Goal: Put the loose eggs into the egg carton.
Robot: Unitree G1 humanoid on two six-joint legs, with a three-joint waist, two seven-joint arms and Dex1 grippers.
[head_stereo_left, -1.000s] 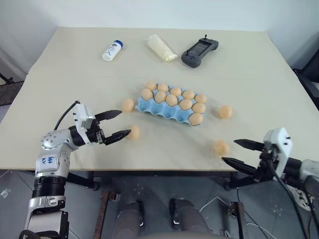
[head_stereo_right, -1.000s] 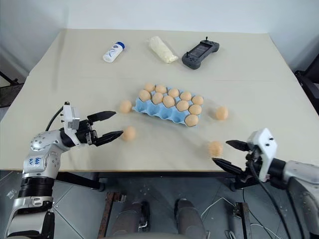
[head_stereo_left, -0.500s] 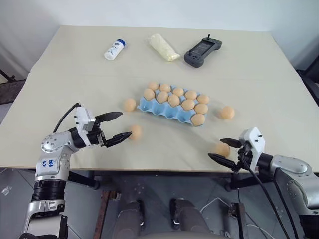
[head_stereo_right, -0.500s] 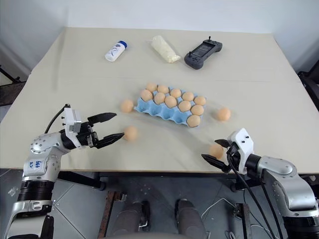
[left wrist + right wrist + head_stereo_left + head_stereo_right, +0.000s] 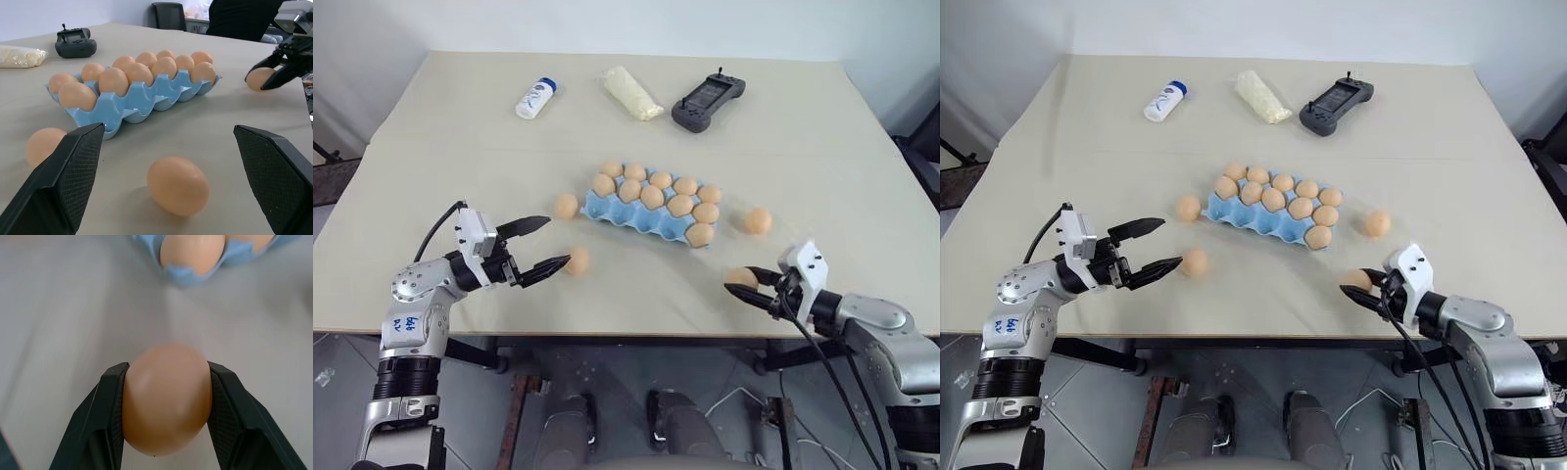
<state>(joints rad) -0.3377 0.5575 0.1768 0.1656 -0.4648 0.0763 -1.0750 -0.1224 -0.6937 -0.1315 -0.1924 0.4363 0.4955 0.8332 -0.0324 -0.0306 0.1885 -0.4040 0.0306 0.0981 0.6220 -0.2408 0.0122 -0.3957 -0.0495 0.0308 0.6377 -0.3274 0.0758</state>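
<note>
The light blue egg carton (image 5: 625, 216) sits mid-table with several tan eggs in its cups. Three loose eggs lie on the table: one (image 5: 567, 205) by the carton's left end, one (image 5: 577, 259) in front of it, one (image 5: 758, 220) to the carton's right. My left gripper (image 5: 557, 242) is open and level, its nearer fingertip just beside the front egg (image 5: 178, 185), which lies on the table ahead of the gap between the fingers. My right gripper (image 5: 741, 282) is shut on another loose egg (image 5: 166, 399) close to the table's front edge, a finger pressing on each side.
At the far side lie a white bottle (image 5: 534, 98), a pale packet (image 5: 630, 93) and a dark grey controller (image 5: 707, 101). The table's front edge (image 5: 636, 336) runs just below both grippers.
My right gripper moved forward to the egg near the front edge and closed on it. The left gripper stayed open in place.
</note>
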